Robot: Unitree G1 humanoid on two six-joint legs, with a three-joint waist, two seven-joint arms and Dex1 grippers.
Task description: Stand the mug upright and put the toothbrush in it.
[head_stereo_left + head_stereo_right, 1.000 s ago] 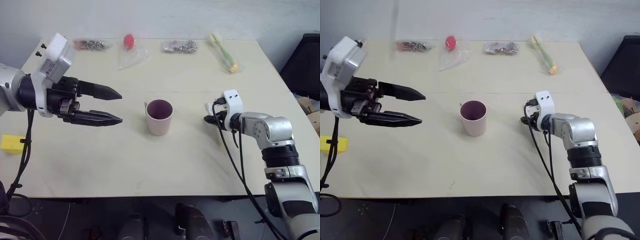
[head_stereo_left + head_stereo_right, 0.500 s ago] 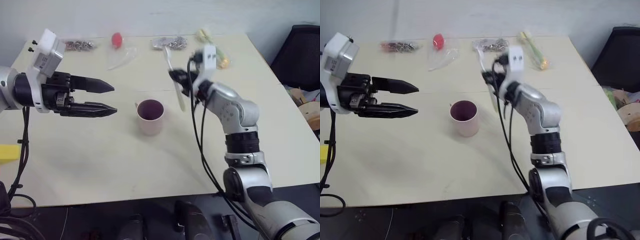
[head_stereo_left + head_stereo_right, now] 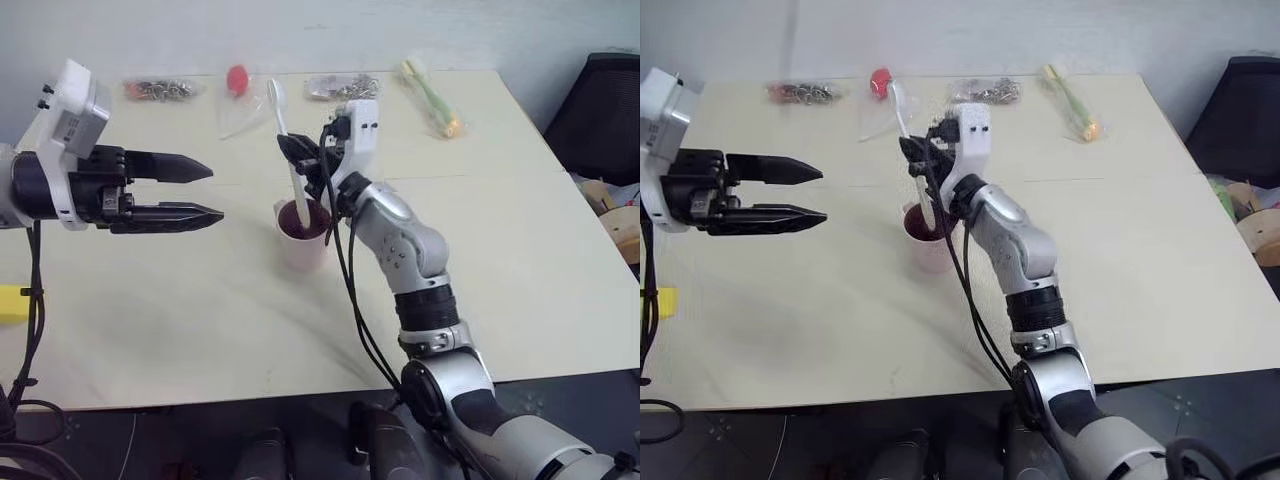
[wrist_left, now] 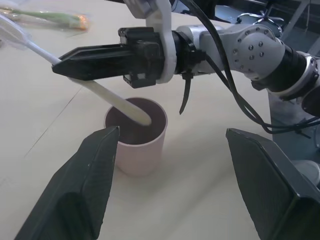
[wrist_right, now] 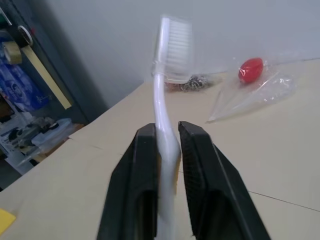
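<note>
left pincer (image 3: 205, 192): fingers apart, empty, hovering over table (image 3: 200, 320) left of mug | mug (image 3: 303, 236): upright, mid-table | toothbrush (image 3: 289, 160): handle end inside mug, bristle head up, tilted | right pincer (image 3: 292, 150): clamped on toothbrush shaft, above mug

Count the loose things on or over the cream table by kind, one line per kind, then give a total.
Pale pink ribbed mug: 1
Slim white plastic toothbrush: 1
Clear bags of metal bits: 2
Clear bag with a red ball: 1
Clear bag with a green-yellow item: 1
Yellow block: 1
Total: 7
</note>
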